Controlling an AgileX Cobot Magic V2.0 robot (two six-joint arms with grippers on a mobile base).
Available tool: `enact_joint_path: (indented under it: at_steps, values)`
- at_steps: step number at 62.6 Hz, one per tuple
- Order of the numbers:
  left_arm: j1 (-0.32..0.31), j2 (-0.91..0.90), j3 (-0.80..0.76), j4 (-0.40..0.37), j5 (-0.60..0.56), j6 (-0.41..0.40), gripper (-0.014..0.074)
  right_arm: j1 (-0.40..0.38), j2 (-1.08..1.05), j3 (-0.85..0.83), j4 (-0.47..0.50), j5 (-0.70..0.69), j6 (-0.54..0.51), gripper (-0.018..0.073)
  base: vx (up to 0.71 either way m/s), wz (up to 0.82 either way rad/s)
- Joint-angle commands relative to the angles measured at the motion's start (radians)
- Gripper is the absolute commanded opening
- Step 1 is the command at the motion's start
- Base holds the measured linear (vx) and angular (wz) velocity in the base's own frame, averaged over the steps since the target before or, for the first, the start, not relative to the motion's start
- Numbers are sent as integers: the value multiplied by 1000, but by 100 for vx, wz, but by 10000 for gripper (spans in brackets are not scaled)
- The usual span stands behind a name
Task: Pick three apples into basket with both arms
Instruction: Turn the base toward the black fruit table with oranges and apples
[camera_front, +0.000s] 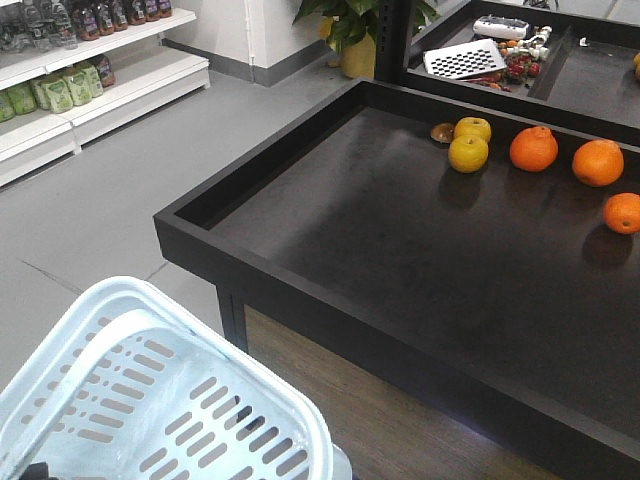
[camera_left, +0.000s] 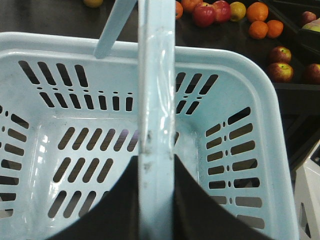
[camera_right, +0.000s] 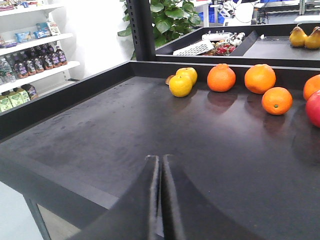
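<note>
The pale blue basket (camera_left: 235, 65) fills the left wrist view and nothing lies inside it. My left gripper (camera_left: 156, 158) is shut on its raised handle (camera_left: 156, 75), one black finger on each side. In the front view the basket (camera_front: 215, 322) hangs low at the left, in front of the black table (camera_front: 300, 290). Two dark red apples (camera_left: 204, 14) (camera_left: 221, 10) lie on the table beyond the basket's far rim. One red apple (camera_right: 314, 107) shows at the right edge of the right wrist view. My right gripper (camera_right: 160, 158) is shut on nothing, over the table's front part.
Two yellow fruits (camera_front: 468, 152) and several oranges (camera_front: 534, 148) lie at the back of the table, which has a raised rim. Pink-red apples (camera_left: 281, 72) sit on a separate stand to the right. Shelves of bottles (camera_front: 60, 90) stand across the floor.
</note>
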Motion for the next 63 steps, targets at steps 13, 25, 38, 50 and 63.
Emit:
enact_joint_path:
  at_steps: [13,25,38,50,63]
  values:
    - [-4,6,-32,-47,-81,-5,-7,-3,-2,11,-6,-75,-7,-4,1,-1]
    - [-4,6,-32,-47,-81,-5,-7,-3,-2,11,-6,-75,-7,-4,0,0]
    - [-4,6,-32,-47,-81,-5,-7,-3,-2,11,-6,-75,-7,-4,0,-1]
    - [-4,6,-32,-47,-81,-5,-7,-3,-2,11,-6,-75,-7,-4,1,-3]
    - [-4,6,-32,-47,-81,-5,-7,-3,-2,11,-6,-75,-7,-4,2,-6]
